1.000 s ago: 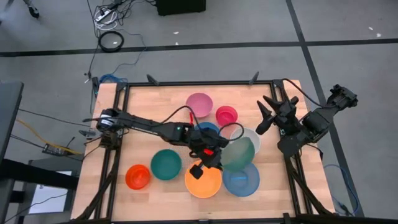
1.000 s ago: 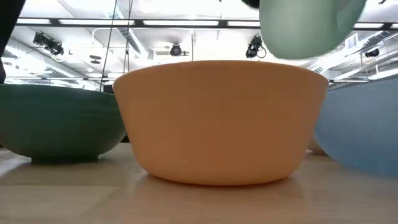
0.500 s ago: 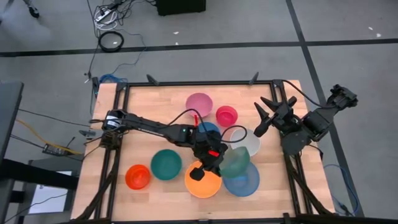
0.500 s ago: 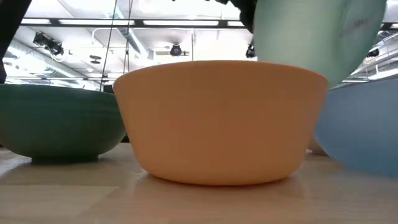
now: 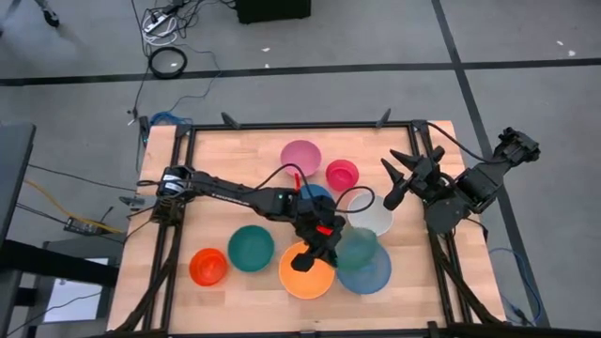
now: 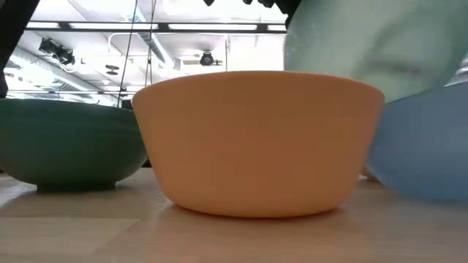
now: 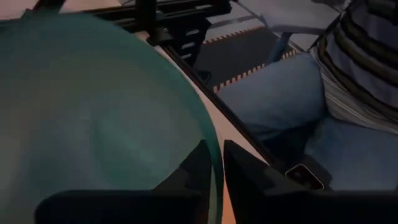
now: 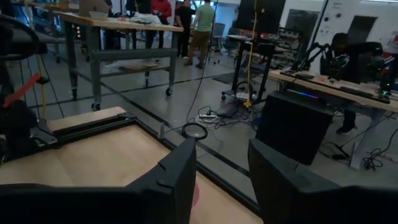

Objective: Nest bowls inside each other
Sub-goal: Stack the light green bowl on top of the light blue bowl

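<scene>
My left gripper (image 5: 329, 244) is shut on a sage green bowl (image 5: 359, 246), which hangs over the large light blue bowl (image 5: 373, 278) near the table's front edge. In the low view the green bowl (image 6: 365, 51) dips behind the light blue bowl's rim (image 6: 424, 109); whether it rests inside I cannot tell. The large orange bowl (image 5: 302, 278) stands just to the left, under my left wrist. My right gripper (image 5: 390, 183) is open in the air at the right, holding nothing. My left gripper has the green bowl's rim (image 7: 216, 155) between its two fingers, one finger (image 7: 196, 168) inside the bowl and one (image 7: 245, 171) outside. The fingers slant down from the table's left side. The bowl is held tilted.
Teal bowl (image 5: 251, 247) and orange-red bowl (image 5: 208, 267) stand at the front left. Pink (image 5: 300, 155), magenta-red (image 5: 342, 174), blue (image 5: 313, 193) and white (image 5: 374, 218) bowls stand farther back. A seated person (image 7: 298, 106) is beyond the table's edge.
My left gripper has gone down and a little toward the table's near edge, rolling its wrist. The green bowl, first tilted high above the table, is still tilted but has sunk toward the light blue bowl. My right gripper has turned slightly in place.
</scene>
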`<state>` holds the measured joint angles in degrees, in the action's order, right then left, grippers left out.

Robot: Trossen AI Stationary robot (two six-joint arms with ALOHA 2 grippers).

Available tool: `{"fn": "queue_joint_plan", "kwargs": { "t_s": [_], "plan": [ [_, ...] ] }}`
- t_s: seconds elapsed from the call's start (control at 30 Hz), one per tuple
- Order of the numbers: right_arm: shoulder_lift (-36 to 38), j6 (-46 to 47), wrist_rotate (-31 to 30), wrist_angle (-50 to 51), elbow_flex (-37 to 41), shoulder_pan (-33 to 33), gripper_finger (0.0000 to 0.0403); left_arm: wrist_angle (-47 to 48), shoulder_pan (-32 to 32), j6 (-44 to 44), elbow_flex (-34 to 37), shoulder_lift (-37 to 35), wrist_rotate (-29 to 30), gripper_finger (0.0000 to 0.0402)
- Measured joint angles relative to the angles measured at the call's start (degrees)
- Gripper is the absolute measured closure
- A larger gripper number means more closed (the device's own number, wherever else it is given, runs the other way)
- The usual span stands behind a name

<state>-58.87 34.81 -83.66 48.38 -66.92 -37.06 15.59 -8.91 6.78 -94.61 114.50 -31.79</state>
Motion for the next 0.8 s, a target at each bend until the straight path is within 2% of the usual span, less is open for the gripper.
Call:
{"fn": "queue_joint_plan", "kwargs": {
  "t_s": [0.7, 0.8],
  "plan": [
    [0.00, -0.01, 1.51, 0.09, 0.00, 0.00, 0.0270, -1.71, 0.78, -0.80, 0.02, -0.40, 0.15, 0.0337],
    [0.00, -0.01, 4.20, 0.31, 0.00, 0.02, 0.0270, 1.13, 2.18, 0.09, -1.01, -2.95, 0.62, 0.0337]
  ]
}}
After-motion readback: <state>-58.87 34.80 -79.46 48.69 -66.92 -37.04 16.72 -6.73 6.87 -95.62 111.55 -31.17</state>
